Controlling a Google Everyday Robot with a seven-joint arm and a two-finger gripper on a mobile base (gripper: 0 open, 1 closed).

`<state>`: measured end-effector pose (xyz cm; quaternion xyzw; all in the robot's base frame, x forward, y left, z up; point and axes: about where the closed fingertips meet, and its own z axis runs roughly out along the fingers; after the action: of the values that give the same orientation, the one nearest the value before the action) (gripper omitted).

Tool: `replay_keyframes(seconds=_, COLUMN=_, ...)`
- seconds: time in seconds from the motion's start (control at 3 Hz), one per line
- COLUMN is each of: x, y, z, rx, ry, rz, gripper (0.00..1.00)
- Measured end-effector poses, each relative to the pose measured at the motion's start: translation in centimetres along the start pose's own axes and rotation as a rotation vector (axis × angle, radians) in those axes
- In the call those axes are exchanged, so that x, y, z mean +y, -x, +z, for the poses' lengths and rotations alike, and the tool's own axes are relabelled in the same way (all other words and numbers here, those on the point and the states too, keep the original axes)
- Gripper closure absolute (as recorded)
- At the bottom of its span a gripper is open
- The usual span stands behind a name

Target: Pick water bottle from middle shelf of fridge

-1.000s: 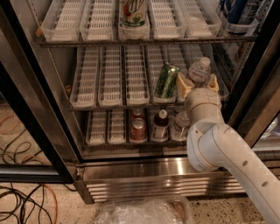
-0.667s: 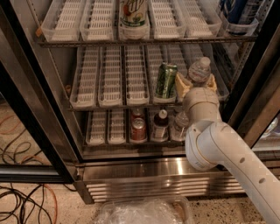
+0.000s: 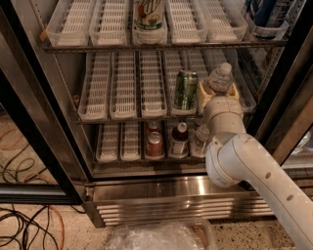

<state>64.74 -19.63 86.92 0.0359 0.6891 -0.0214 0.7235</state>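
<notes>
The water bottle, clear with a white cap, stands in a right-hand lane tray of the middle shelf inside the fridge. My gripper reaches into that shelf and its tan fingers are on both sides of the bottle's lower body. The gripper is still closing on the bottle. A green soda can stands in the lane just to the left, close to the left finger. My white arm comes up from the lower right and covers part of the lower shelf.
The lower shelf holds a red can, a dark-liquid bottle and a clear bottle. A labelled bottle stands on the top shelf. The black door frame is at the left. Cables and a plastic bag lie on the floor.
The gripper and the water bottle have shifted very slightly to the left. The green can has tipped back upright. Nothing else has moved.
</notes>
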Motion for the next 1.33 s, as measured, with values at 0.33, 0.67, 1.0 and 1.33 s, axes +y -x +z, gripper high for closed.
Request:
replay_keyframes(seconds=0.33, x=0.0, y=0.0, z=0.0, rx=0.0, ry=0.0, rz=0.0, gripper=0.71)
replay_keyframes(seconds=0.67, x=0.02, y=0.04, z=-0.13, rx=-0.005, ry=0.0, rz=-0.012, gripper=0.94)
replay_keyframes(seconds=1.0, x=0.04, y=0.03, z=-0.13, rx=-0.005, ry=0.001, rz=-0.013, gripper=1.0)
replay_keyframes(seconds=1.33, x=0.11, y=0.22, z=-0.21, rx=-0.01, ry=0.004, rz=-0.016, gripper=1.0)
